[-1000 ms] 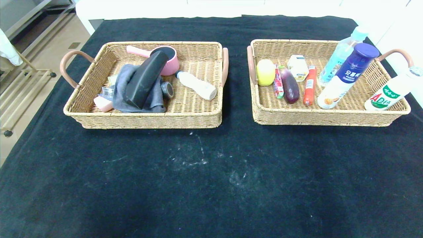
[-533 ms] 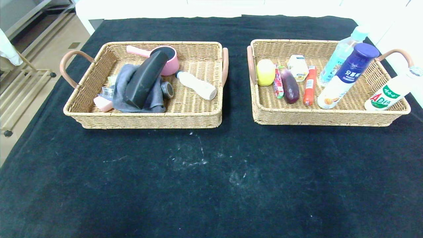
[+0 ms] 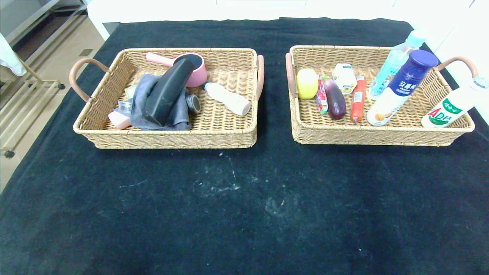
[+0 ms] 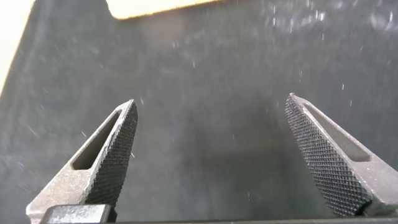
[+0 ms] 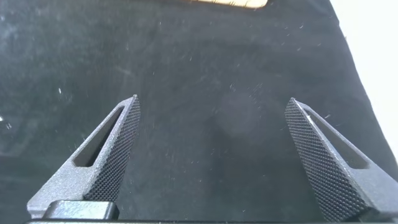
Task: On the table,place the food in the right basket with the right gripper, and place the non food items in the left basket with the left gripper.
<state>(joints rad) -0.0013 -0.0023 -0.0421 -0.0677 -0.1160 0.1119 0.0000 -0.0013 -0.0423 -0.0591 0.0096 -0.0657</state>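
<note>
The left basket holds non-food: a black bottle on a grey cloth, a pink cup, a white bottle, a small round tin and a pink bar. The right basket holds a yellow fruit, an eggplant, a red sausage, a white packet and three bottles. Neither arm shows in the head view. My left gripper and right gripper are open and empty over bare black cloth.
The black tablecloth in front of the baskets carries only faint white marks. A metal rack stands off the table's left side. A strip of basket edge shows far off in the left wrist view.
</note>
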